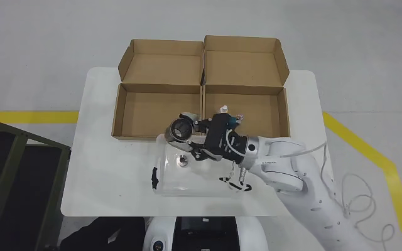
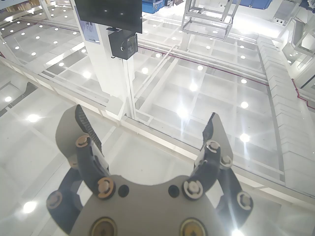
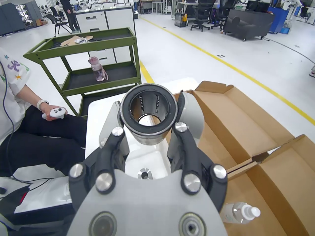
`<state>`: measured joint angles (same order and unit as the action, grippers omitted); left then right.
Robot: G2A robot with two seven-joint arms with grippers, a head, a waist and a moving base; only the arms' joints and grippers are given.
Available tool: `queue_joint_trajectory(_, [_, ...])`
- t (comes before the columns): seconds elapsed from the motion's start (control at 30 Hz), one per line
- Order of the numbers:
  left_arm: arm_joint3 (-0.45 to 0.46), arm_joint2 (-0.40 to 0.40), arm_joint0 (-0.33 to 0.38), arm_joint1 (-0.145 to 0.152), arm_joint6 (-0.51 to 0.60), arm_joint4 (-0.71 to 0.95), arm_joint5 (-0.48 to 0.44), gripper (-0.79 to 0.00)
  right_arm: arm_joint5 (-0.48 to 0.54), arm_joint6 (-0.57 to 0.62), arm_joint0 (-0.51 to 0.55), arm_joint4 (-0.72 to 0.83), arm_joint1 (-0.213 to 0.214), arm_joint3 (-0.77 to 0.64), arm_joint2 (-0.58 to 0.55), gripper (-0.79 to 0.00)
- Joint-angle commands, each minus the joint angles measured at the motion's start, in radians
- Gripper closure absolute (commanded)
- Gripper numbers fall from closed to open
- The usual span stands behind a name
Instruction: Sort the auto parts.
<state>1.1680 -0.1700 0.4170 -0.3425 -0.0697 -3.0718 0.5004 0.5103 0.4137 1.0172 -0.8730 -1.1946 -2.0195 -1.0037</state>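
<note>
Jaws of the right gripper (image 3: 150, 111) clamp a hollow metal bearing (image 3: 149, 121) by its sides, holding it in the air over the near wall of the left cardboard box (image 1: 157, 113). Just below, a small round metal part (image 1: 183, 161) lies in a clear bin (image 1: 201, 182) on the white table (image 1: 94, 157). The left gripper (image 2: 145, 124) points at the ceiling, its jaws wide with nothing between them.

bearing (image 3: 147, 135) sides: covered by right hand (image 3: 149, 114) | small metal part (image 3: 144, 173): lower edge hidden | bottle (image 3: 240, 213): base hidden
</note>
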Motion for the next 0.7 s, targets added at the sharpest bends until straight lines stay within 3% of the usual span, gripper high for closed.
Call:
queue_joint_trajectory(0.0, [0.0,0.0,0.0,0.0,0.0,0.0,0.0,-0.785,-0.005,-0.019,-0.008,0.005,-0.002,0.005,-0.002,0.0])
queue_joint_trajectory(0.67, [0.0,0.0,0.0,0.0,0.0,0.0,0.0,-0.785,-0.009,-0.153,0.016,-0.067,-0.011,0.036,-0.001,0.0])
